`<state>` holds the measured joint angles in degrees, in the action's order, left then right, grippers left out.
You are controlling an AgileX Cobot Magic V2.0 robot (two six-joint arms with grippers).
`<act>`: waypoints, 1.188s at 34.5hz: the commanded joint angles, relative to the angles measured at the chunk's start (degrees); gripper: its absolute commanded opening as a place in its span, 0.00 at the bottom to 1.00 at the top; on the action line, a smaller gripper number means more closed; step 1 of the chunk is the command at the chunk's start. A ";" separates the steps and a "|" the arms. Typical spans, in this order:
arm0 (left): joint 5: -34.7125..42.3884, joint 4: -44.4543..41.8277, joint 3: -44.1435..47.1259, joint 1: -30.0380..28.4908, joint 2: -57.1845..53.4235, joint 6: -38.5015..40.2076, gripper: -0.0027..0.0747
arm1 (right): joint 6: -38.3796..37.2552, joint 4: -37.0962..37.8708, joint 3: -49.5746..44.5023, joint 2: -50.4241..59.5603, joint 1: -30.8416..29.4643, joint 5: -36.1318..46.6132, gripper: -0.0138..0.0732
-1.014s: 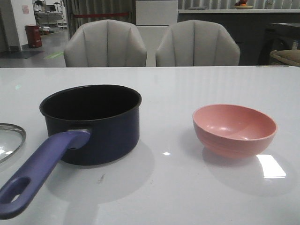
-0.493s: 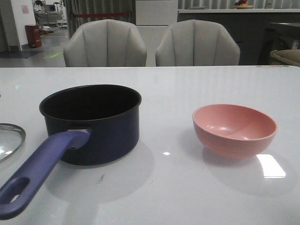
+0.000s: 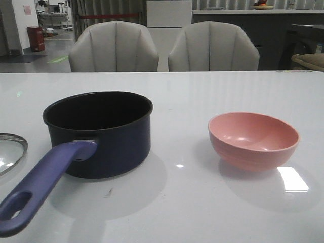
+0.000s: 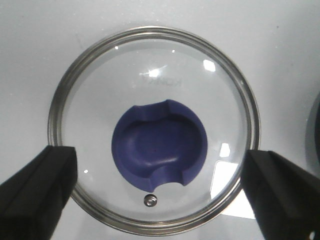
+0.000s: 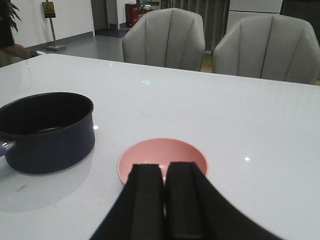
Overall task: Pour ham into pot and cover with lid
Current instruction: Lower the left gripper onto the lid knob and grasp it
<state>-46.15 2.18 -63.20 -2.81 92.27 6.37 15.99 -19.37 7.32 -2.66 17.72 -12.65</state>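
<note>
white glossy table (image 3: 212, 96) is filling the foreground, catching a bright rectangular light reflection at its right near side. two grey padded chairs (image 3: 114, 46) (image 3: 213, 46) are standing side by side just behind its far edge. a red bin (image 3: 36, 38) is sitting on the grey floor far left. a dark counter (image 3: 243, 20) is running across the back right.

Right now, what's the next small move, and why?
Probably lower the left tool onto the knob of the lid and close. The tool is open, with the knob centred between its fingers. The bowl shows no ham, and the pot stands uncovered.
</note>
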 commanded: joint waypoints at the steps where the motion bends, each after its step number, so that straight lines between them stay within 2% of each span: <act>1: 1.30 -0.27 -1.77 -0.22 -1.46 1.09 0.91 | 0.64 -0.25 1.54 -0.60 0.06 4.07 0.35; 22: 2.44 1.18 -2.38 -0.22 7.01 1.09 0.90 | 0.64 -0.25 1.54 -0.60 0.06 4.01 0.35; 25: 2.44 1.18 -2.75 -0.22 7.22 1.09 0.83 | 0.64 -0.25 1.54 -0.60 0.06 4.01 0.35; 32: 2.44 1.18 -3.15 -0.22 7.22 1.09 0.54 | 0.64 -0.25 1.54 -0.60 0.06 3.86 0.35; 34: 2.44 1.18 -3.15 -0.22 7.22 1.09 0.52 | 0.64 -0.25 1.54 -0.60 0.06 3.83 0.35; 41: 2.25 1.18 -3.15 -0.22 7.22 1.09 0.51 | 0.64 -0.25 1.54 -0.60 0.06 3.83 0.35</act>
<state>-45.05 2.88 -64.77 -2.81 101.68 6.93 15.99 -19.37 7.32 -2.66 17.72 -12.68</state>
